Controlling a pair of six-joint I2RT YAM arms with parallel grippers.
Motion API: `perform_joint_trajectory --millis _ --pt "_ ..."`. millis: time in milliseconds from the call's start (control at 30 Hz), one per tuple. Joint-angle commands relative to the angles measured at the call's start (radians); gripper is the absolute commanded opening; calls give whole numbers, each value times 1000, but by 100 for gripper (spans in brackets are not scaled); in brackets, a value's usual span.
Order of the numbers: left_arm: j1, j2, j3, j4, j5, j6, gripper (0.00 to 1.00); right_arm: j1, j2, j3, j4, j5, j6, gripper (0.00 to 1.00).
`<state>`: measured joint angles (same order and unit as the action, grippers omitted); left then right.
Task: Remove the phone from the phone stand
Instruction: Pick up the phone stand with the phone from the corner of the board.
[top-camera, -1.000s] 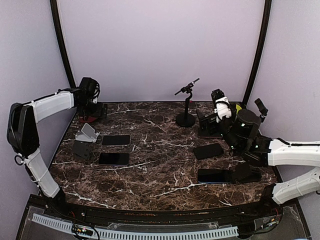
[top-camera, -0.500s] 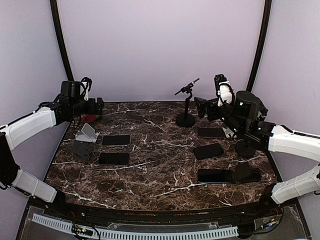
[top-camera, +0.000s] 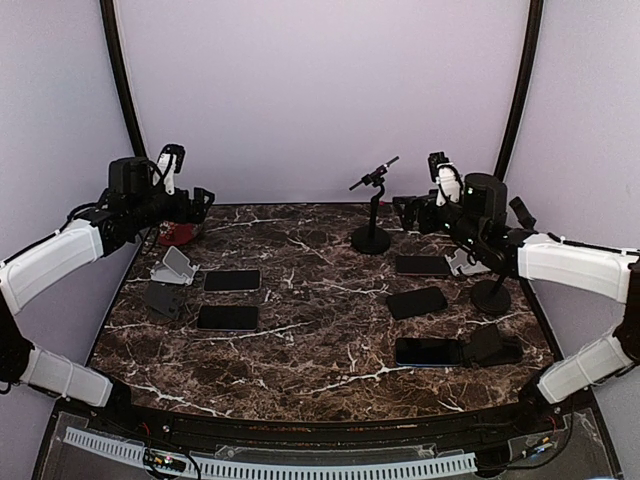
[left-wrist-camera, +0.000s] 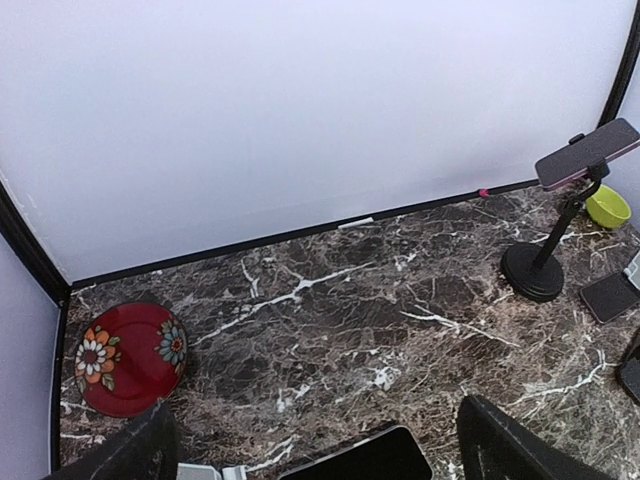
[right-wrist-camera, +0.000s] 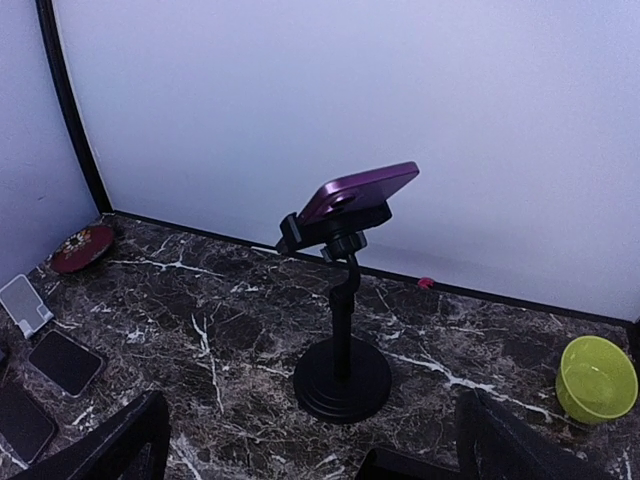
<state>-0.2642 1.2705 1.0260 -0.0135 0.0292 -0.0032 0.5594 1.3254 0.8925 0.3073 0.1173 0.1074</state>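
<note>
Right wrist view: the purple phone sat tilted in the clamp at the top of the black phone stand. The stand stood on the marble table near the back wall.

Watching from my remote station, I saw the right gripper hovering just to the right of the stand and apart from it. Its 2 fingers were spread wide and gripped nothing. A lime-green bowl lay toward the far right corner of the table, and a red flowered plate lay at the far left.

The left wrist view showed the left gripper parted and empty as well. It was raised above the plate's side of the table, well apart from the stand.

In the top external view, a pair of dark phones lay flat on the left half, beside a small white stand. A trio of dark phones lay flat on the right half. A round-based black stand stood near them. I could not tell whether the nearest of the 3 touched the low black holder next to it.
</note>
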Motion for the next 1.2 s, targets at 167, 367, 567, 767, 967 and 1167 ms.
perform_joint_trajectory --millis 167,367,567,767,967,1167 --pt "-1 -66 -36 53 117 -12 99 -148 165 31 270 -318 22 95" --pt "-2 -69 -33 55 135 -12 99 -198 332 133 316 -438 9 89" --pt "-3 -72 -37 71 151 -14 99 -208 461 250 301 -468 -43 84" --pt "-3 -65 -37 77 156 -12 99 -211 566 357 287 -466 -74 81" --pt "-3 -66 -38 75 165 -6 99 -211 626 418 239 -441 -124 78" --pt "-4 -60 -35 85 180 -10 99 -211 671 442 239 -435 -166 72"
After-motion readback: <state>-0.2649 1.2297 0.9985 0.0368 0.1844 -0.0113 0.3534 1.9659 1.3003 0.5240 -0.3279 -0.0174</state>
